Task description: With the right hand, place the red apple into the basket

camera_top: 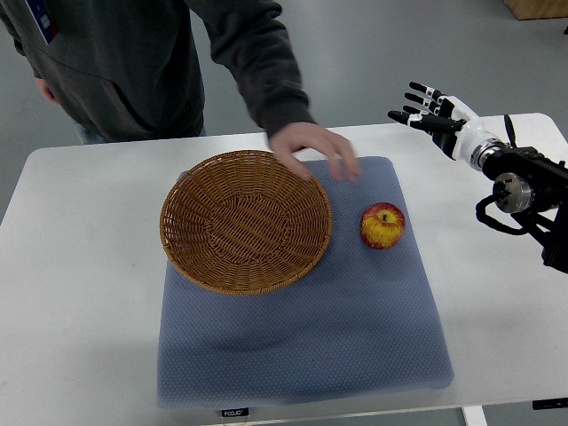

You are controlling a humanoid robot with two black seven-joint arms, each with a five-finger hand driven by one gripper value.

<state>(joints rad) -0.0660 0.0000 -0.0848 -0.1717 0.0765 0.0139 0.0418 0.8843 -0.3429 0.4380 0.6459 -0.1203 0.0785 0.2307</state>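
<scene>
Overhead view, seen steeply from your robot's side: a white table [80,266] carried a blue-grey mat [311,337], and on it sat a round wicker basket [246,222], holding nothing, with the red apple [382,225] just beside its right rim, apart from it and stem upward. Your right hand [433,110] hovered over the table's far right corner, well away from the apple, its dark fingers [419,90] spread and holding nothing; the left arm did not show. A person in a dark sweatshirt stood at the far edge, one hand [315,151] reaching over the basket's far rim, somewhat blurred. To reach well, you probably needed to wait for that hand to clear, then bring your palm down over the apple from the right and close around its widest part, since a round fruit could roll.
</scene>
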